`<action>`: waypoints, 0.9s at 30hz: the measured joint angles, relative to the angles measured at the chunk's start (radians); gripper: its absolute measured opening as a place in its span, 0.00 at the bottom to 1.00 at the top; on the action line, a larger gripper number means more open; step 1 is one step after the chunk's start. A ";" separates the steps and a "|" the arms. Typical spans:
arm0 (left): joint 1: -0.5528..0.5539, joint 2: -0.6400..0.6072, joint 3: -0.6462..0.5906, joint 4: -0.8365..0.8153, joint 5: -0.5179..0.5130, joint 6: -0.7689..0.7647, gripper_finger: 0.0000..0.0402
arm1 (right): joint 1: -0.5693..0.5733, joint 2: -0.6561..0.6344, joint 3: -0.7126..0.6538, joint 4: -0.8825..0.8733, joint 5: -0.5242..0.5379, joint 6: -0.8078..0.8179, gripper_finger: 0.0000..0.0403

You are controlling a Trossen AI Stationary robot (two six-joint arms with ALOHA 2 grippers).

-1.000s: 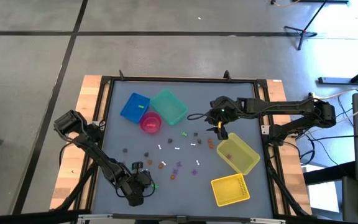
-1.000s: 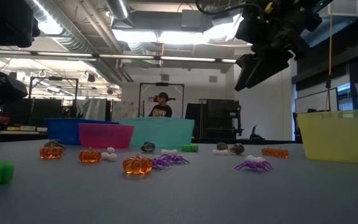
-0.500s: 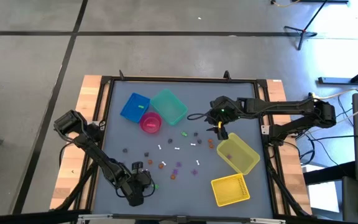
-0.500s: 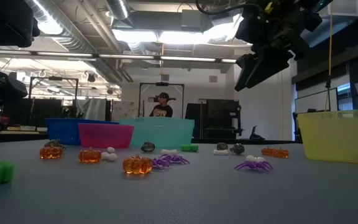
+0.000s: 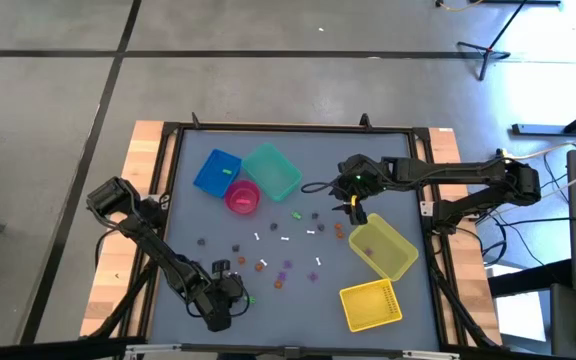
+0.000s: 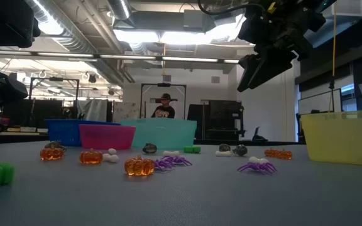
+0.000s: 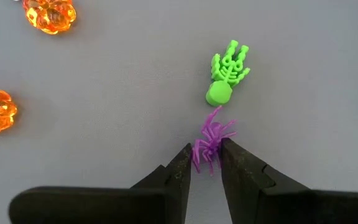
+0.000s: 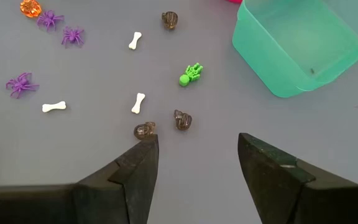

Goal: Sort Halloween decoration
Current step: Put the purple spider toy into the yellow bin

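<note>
nothing moved; left gripper [image 7: 204, 158] fingers still part open around spiky purple spider [image 7: 211, 139].

glossy translucent orange pumpkins [image 7: 50, 14], matt grey tabletop [image 7: 117, 81]

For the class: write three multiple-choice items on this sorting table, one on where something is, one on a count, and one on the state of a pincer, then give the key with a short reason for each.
1. Where does the pink bin sit?
A. Against the blue bin and teal bin
B. Between the two yellow bins
C. Alone at the table's near edge

2. How many yellow bins stand on the table?
A. One
B. Two
C. Three

3. What is the left pincer doing?
A. Raised above the teal bin
B. Holding an orange pumpkin
C. Part open around a purple spider

Answers:
1 A, the high view shows it tucked against both.
2 B, one yellow bin sits beside the other.
3 C, the left wrist view shows the spider between its parted fingers, beside a green skeleton.
</note>
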 joint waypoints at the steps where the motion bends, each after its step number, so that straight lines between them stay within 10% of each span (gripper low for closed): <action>1: 0.000 0.000 0.000 0.000 0.000 0.000 0.16 | 0.000 0.000 0.000 0.000 0.000 0.000 0.55; 27: 0.000 0.002 0.000 0.009 0.001 0.002 0.01 | 0.000 0.000 0.000 0.000 0.000 0.000 0.55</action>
